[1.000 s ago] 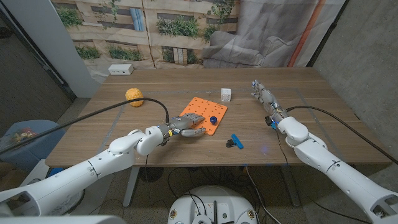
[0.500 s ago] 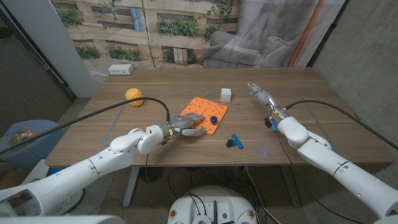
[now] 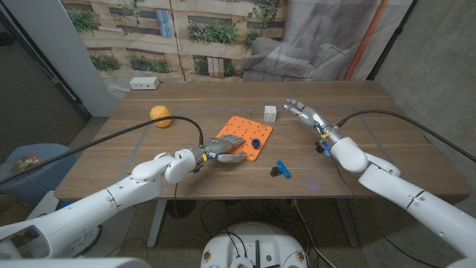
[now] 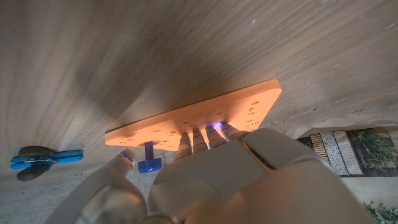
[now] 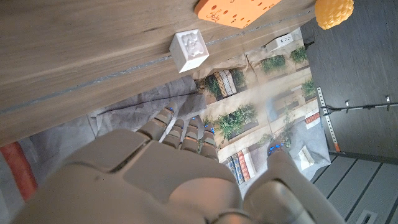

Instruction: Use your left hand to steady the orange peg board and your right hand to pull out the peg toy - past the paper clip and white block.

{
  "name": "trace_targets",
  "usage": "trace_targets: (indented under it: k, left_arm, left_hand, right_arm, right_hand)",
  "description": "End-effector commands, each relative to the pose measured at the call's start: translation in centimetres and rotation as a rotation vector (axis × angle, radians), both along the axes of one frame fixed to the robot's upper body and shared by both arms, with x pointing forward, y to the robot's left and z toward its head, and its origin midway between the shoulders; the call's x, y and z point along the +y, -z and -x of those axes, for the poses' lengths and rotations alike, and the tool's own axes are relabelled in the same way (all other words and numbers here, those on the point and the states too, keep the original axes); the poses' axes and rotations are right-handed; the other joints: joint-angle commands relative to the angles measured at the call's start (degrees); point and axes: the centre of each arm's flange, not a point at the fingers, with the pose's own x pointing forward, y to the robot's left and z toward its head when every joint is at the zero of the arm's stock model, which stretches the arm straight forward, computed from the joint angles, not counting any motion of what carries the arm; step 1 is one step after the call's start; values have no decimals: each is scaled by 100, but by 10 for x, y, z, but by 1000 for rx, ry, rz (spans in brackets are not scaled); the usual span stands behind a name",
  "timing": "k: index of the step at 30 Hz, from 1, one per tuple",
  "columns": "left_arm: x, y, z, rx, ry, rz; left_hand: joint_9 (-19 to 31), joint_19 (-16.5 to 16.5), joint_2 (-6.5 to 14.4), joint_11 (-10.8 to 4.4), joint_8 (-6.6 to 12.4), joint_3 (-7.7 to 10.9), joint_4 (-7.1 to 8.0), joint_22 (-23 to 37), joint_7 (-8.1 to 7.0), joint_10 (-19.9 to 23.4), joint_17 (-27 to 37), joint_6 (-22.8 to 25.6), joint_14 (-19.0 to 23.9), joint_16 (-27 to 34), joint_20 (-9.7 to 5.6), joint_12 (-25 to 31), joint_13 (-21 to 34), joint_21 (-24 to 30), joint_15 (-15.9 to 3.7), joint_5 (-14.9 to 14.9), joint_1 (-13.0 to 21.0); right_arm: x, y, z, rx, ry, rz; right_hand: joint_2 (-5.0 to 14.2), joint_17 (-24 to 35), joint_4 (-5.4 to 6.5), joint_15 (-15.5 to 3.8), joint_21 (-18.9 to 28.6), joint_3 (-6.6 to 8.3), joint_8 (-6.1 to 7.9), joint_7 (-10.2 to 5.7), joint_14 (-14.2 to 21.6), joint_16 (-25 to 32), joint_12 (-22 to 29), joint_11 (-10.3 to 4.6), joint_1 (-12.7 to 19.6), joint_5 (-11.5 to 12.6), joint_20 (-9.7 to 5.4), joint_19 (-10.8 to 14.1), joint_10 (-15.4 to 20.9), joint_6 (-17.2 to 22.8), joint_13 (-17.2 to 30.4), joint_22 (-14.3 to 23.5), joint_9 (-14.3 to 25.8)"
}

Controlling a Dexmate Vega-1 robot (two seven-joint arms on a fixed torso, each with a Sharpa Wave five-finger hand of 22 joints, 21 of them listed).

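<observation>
My left hand (image 3: 225, 148) presses the orange peg board (image 3: 249, 135); my right hand (image 3: 306, 115) hovers open, seemingly empty, near the white block (image 5: 189, 49).

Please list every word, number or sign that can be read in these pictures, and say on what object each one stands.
No text can be read.
White block: a raised mark on one face, too blurred to read.
Orange peg board: holes, script-like print near one corner, too blurred to read.
White box at the table's far edge: too small to tell.
</observation>
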Motion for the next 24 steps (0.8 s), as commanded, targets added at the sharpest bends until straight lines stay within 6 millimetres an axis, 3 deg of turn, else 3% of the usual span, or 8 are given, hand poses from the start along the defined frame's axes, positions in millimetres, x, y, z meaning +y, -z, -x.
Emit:
trace_targets:
  k: [1, 5, 13, 20, 24]
  left_arm:
    - [2, -3, -2, 1, 0, -8]
    - [2, -4, -2, -2, -3, -8]
    - [4, -5, 0, -6, -5, -9]
    - [4, -5, 0, -11, -7, -18]
    - [4, -5, 1, -11, -8, -17]
  left_hand:
    - [13, 33, 669, 5, 3, 14, -32, 17, 8, -33, 16, 27, -52, 8, -691, 0, 32, 3, -179, 26, 77]
    - [13, 38, 670, 2, 5, 23, -37, 16, 4, -35, 15, 35, -51, 7, -688, 0, 32, 1, -181, 27, 83]
    - [13, 66, 671, -6, 16, 37, -44, 14, -4, -19, 13, 71, -38, 10, -694, 6, 32, 7, -187, 29, 91]
    - [13, 70, 675, 1, 27, 56, -55, 12, 5, -13, 10, 110, -37, 7, -689, 8, 32, 3, -184, 32, 104]
    - [13, 73, 682, 2, 31, 71, -64, 10, 5, -12, 8, 129, -38, 5, -686, 8, 32, 0, -184, 34, 115]
  right_arm:
    - [13, -8, 16, -42, 42, 170]
    - [18, -13, 22, -53, 64, 235]
    - [29, -24, 30, -62, 79, 321]
    - [38, -33, 35, -18, 81, 392]
    - [45, -36, 38, -2, 102, 452]
  right_hand:
    - [-2, -2, -83, 13, 9, 8, 27, -63, 44, 27, 2, 20, 102, -15, 12, 24, 55, 34, 12, 20, 26]
    - [-46, -15, -152, 51, 22, 8, 33, -88, 65, 34, -11, 30, 155, -27, 40, 64, 39, 63, 15, 20, 31]
    - [-71, -53, -431, 84, 35, 108, 38, -98, 80, 33, -52, 28, 475, -60, 46, 167, -45, 61, 22, 19, 47]
    - [-167, -93, -884, 259, -21, 281, 46, -59, -49, -7, -103, 52, 1070, -99, 166, 53, -237, -14, 37, 19, 71]
    - [-223, -100, -950, 326, -24, 316, 37, -34, -108, -20, -124, 84, 1228, -103, 211, 24, -363, -71, 42, 19, 79]
